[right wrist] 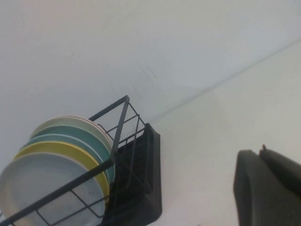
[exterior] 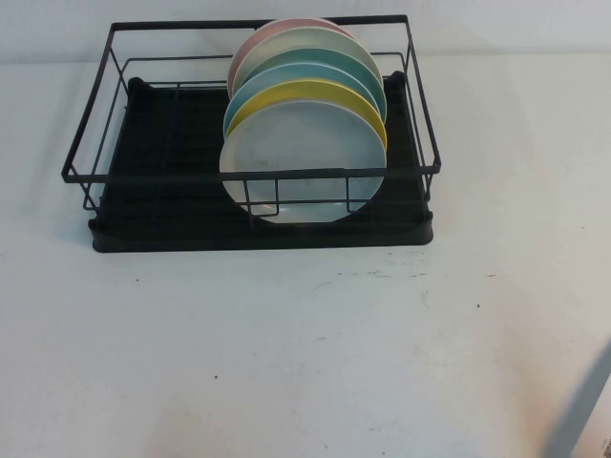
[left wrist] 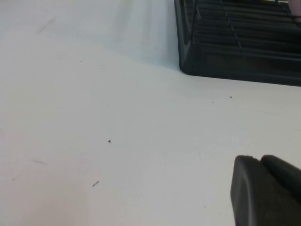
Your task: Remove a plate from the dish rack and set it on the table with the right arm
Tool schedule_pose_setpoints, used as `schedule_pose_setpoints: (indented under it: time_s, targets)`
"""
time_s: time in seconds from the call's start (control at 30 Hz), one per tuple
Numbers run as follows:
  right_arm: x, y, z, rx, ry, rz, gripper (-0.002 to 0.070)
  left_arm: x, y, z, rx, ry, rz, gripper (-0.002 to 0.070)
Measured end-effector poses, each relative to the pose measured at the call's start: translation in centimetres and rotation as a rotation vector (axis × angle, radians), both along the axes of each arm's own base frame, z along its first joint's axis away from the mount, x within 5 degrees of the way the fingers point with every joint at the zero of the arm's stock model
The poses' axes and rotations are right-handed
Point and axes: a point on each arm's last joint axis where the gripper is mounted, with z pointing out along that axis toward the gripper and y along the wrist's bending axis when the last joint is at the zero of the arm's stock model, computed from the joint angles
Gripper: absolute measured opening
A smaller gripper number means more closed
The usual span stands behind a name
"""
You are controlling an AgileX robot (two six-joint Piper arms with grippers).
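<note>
Standing plate point(exterior: 304, 170) in dish rack point(exterior: 86, 143), right pincer point(right wrist: 268, 188) shut

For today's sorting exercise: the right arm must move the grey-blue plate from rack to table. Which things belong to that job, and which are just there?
Job: plate, front of the dish rack; table; right gripper, shut, off the rack.

Bystanders: yellow plate, teal-rimmed plates, pink plate, left gripper, near the table.
</note>
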Motion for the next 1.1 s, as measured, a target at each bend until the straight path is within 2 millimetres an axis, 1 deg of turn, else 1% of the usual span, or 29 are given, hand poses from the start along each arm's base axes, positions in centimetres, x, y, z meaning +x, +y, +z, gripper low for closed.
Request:
schedule_pose_setpoints:
  time_s: [0.17,0.23,0.27,0.37,0.47,0.57,0.73,0.83,0.93,1.0,1.1]
  targets:
    - [0.0,0.0,0.0,0.084,0.006,0.007,-0.0020,0.0,0.0,0.0,0.000,0.000,0.000,-0.0003]
    - [-0.1,0.2,0.5,0.091,0.001,0.033,-0.0020,0.0,0.0,0.0,0.000,0.000,0.000,-0.0003]
    - [-0.1,0.4,1.0,0.089,0.001,0.048,-0.0020,0.0,0.0,0.0,0.000,0.000,0.000,-0.0003]
    - [0.1,1.0,3.4,0.076,0.021,0.108,-0.0020,0.0,0.0,0.0,0.000,0.000,0.000,-0.0003]
    - [0.9,1.9,6.0,0.016,0.088,0.204,-0.0020,0.0,0.0,0.0,0.000,0.000,0.000,-0.0003]
    - [2.7,3.0,8.1,-0.067,0.215,0.320,-0.0020,0.0,0.0,0.0,0.000,0.000,0.000,-0.0003]
    - [6.2,4.5,9.4,-0.206,0.476,0.512,-0.0020,0.0,0.0,0.0,0.000,0.000,0.000,-0.0003]
    - [8.5,4.7,9.3,-0.270,0.624,0.578,-0.0020,0.0,0.0,0.0,0.000,0.000,0.000,-0.0003]
    - [10.4,4.6,9.2,-0.331,0.737,0.597,-0.0020,0.0,0.0,0.0,0.000,0.000,0.000,-0.0003]
    - [11.4,4.6,9.2,-0.353,0.786,0.601,-0.0020,0.0,0.0,0.0,0.000,0.000,0.000,-0.0003]
    - [12.9,5.4,9.2,-0.387,0.822,0.638,-0.0020,0.0,0.0,0.0,0.000,0.000,0.000,-0.0003]
